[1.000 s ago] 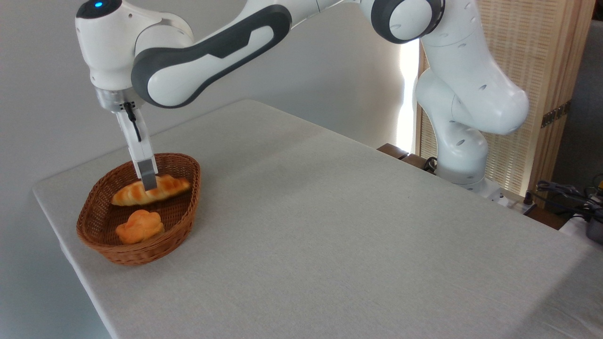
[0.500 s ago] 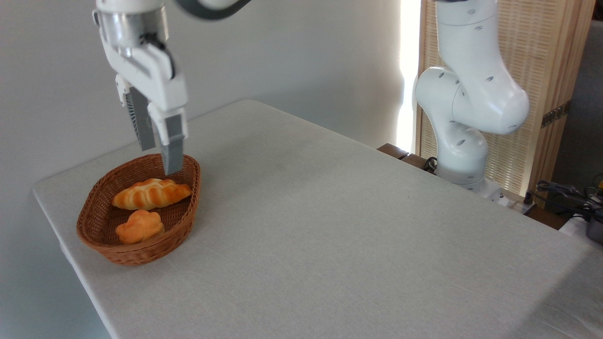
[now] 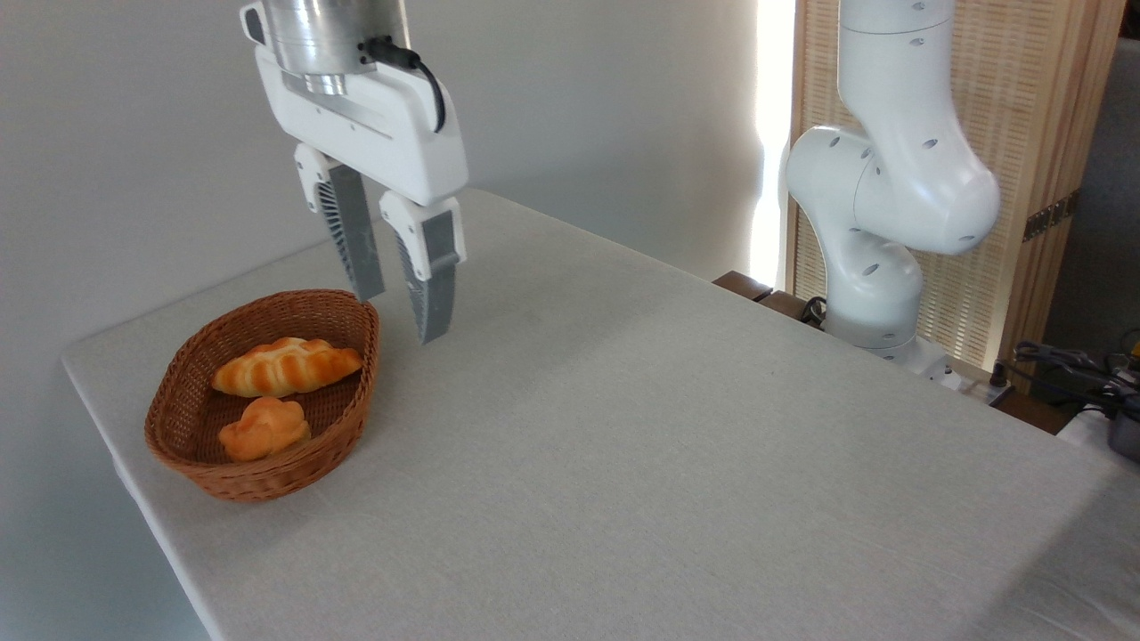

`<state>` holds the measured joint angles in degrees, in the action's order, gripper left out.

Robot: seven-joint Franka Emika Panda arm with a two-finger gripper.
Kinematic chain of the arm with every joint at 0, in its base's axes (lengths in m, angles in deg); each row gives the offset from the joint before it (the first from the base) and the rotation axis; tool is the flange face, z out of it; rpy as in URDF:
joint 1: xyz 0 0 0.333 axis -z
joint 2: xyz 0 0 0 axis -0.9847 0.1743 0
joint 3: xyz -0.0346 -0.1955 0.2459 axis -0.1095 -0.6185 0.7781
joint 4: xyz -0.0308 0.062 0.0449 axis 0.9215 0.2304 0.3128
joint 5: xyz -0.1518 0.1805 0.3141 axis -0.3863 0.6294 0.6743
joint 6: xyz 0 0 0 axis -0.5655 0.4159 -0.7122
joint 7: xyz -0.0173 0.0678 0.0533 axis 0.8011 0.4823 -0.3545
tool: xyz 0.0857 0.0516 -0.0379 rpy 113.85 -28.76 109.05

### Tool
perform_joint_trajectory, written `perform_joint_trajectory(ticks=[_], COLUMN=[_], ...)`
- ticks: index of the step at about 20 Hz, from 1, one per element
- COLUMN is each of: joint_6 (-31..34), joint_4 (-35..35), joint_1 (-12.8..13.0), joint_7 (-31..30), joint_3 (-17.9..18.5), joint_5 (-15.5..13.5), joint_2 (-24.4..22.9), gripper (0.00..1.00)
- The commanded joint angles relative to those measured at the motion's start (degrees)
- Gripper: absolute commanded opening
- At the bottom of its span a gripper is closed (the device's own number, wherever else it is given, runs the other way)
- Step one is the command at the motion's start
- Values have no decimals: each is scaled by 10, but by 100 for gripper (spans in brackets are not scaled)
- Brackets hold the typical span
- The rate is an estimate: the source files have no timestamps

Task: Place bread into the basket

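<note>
The bread (image 3: 287, 366) lies inside the basket (image 3: 264, 478), across its far half, tapered ends pointing left and right. Just in front of it in the same basket sits a small knobbly bun (image 3: 264, 428), close to the loaf, though whether they touch I cannot tell. The basket stands near the left corner of the table (image 3: 677, 445), which is covered in a pale cloth.

The gripper (image 3: 402, 314) hangs in the air above the table, just right of the basket's far rim, pointing down. Its 2 fingers (image 3: 354, 233) are spread apart with a clear gap between them and nothing in it. The arm's white base (image 3: 877, 258) rises at the table's far right edge.
</note>
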<state>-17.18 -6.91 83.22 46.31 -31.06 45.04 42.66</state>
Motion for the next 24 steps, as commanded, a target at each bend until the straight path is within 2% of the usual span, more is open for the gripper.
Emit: perform_joint_trajectory(ticks=[1,3,6,9,17,20,24], joint_6=[-20,-43,-39,-32,-24,8,9], joint_4=[-68,-96,-96,-95,-75,-45,-43], joint_1=[11,11,11,11,10,10,10], joint_7=[6,15,20,20,12,11,11], joint_3=[11,11,15,15,15,15,15], joint_5=[3,3,3,24,28,27,25], joint_2=[-48,-65,-65,-65,-56,-41,-40], gripper=[100,100,100,100,100,100,100])
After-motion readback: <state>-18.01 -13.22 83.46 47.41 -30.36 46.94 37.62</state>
